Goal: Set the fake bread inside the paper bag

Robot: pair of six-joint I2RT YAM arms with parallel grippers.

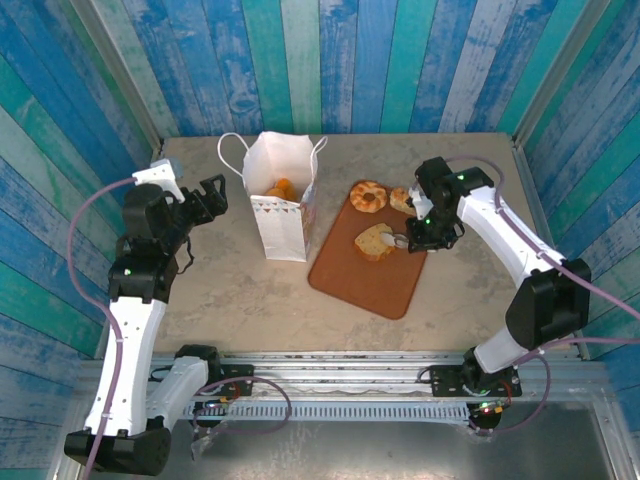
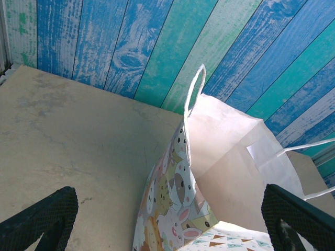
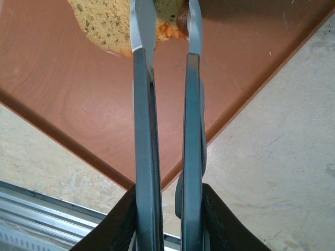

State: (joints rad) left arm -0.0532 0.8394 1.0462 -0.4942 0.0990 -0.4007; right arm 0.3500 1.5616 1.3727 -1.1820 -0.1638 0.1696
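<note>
The right tool (image 1: 420,238) clamped tongs (image 3: 144,130) pinching the toast slice (image 1: 375,242) on the tray (image 1: 365,282); the left tool (image 1: 212,195) gaped beside the paper bag (image 1: 280,215).

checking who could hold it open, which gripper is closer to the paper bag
Left. The left gripper hangs just left of the paper bag; the right gripper is past the tray, holding tongs.

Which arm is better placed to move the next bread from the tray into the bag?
Right. The right gripper is shut on tongs whose tips are at a bread slice on the tray. The left gripper hangs open beside the paper bag, away from the tray.
</note>
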